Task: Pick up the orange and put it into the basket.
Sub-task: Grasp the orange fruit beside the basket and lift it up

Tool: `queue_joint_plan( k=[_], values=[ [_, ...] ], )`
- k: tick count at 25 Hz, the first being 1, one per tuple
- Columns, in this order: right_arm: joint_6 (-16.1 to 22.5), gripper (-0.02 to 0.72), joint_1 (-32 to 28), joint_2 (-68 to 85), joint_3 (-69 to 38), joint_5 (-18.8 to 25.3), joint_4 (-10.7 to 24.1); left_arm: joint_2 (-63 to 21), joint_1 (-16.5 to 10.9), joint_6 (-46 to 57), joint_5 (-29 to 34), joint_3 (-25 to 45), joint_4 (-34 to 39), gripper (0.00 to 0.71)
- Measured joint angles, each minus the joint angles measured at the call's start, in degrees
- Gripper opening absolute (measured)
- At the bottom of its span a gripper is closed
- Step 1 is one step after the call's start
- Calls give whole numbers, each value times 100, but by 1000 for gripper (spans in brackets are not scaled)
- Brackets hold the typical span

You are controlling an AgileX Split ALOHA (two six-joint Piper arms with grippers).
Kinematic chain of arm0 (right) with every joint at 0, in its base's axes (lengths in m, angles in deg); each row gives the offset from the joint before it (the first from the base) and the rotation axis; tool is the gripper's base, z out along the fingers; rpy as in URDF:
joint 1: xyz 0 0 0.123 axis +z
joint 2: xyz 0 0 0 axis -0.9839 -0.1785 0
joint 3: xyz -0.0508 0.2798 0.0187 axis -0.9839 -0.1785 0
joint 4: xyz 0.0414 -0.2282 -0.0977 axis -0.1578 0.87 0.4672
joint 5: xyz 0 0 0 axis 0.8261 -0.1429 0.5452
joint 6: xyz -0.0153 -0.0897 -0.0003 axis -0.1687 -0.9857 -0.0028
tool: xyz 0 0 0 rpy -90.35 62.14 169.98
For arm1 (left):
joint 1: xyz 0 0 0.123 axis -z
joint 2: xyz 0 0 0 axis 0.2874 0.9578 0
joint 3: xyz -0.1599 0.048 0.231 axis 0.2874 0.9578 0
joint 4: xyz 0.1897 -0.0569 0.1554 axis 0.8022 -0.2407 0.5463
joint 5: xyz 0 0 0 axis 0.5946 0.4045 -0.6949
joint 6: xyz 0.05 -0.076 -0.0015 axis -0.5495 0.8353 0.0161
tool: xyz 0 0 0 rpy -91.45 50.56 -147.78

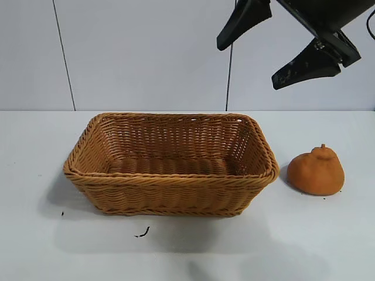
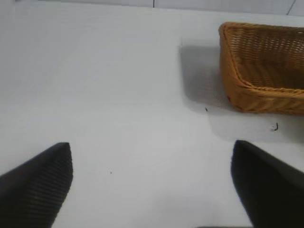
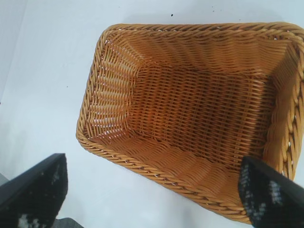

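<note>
The orange, lumpy with a knobbed top, sits on the white table just right of the basket, close to its right end but apart from it. The tan wicker basket stands empty in the middle of the table. High above its right end hangs my right gripper, open with nothing between its fingers; its wrist view looks down into the bare basket past the open gripper. My left gripper is open over bare table, with the basket off to one side. Neither wrist view shows the orange.
A small dark scrap lies on the table in front of the basket, and a tiny speck lies to its left. A pale panelled wall stands behind the table.
</note>
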Motion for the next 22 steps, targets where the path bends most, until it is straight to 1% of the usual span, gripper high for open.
queue_joint_plan(
  k=[2, 3, 4, 8, 9, 10, 11, 14, 18, 22],
  values=[
    [99, 696, 0, 0, 234, 100, 396, 0, 0, 0, 0, 0, 0, 650],
    [246, 696, -18, 0, 353, 192, 706, 0, 0, 0, 0, 0, 0, 650],
    [408, 696, -50, 0, 500, 288, 1071, 0, 0, 0, 0, 0, 0, 650],
    [1366, 696, -241, -4, 874, 579, 2723, 0, 0, 6, 0, 0, 0, 650],
    [1556, 696, -318, -11, 909, 642, 2994, 0, 0, 6, 0, 0, 0, 650],
    [1556, 696, -318, -11, 909, 642, 2994, 0, 0, 6, 0, 0, 0, 650],
    [1702, 696, -509, -67, 941, 812, 3331, 0, 0, 6, 0, 0, 0, 650],
    [1737, 696, -776, -236, 943, 931, 3444, 0, 0, 6, 0, 0, 0, 650],
    [1737, 696, -1005, -609, 943, 887, 3462, 0, 0, 6, 0, 0, 0, 650],
    [1737, 696, -1065, -1132, 943, 743, 3467, 0, 0, 6, 0, 0, 0, 650]
  ],
)
